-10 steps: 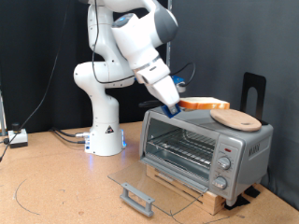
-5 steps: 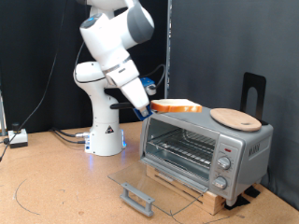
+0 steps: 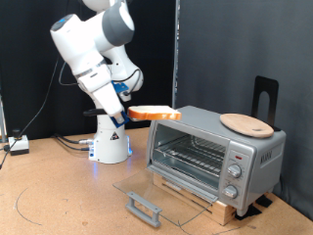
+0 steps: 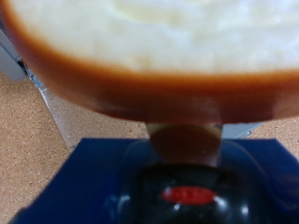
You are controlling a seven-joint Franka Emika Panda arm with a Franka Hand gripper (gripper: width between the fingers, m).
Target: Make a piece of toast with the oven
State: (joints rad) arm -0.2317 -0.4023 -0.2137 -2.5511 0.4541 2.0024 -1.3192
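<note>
My gripper [image 3: 124,115] is shut on the black handle of a spatula carrying the piece of toast [image 3: 155,114], an orange-tan slice held flat in the air to the exterior view's left of the oven's top corner. In the wrist view the toast [image 4: 159,47] fills the frame, orange crust with a pale centre, lying on the spatula's blade. The silver oven [image 3: 215,147] stands on a wooden base at the exterior view's right. Its glass door [image 3: 161,197] lies open and flat with the grey handle [image 3: 144,207] at its front. The wire rack [image 3: 193,157] inside is bare.
A round tan wooden board [image 3: 245,123] lies on the oven's top. A black stand [image 3: 264,96] rises behind the oven. The robot's white base [image 3: 110,145] stands on the cork table, with cables [image 3: 39,147] at the exterior view's left.
The arm has swung to the exterior view's left, carrying the toast off the oven's top and out over the table beside the oven.
</note>
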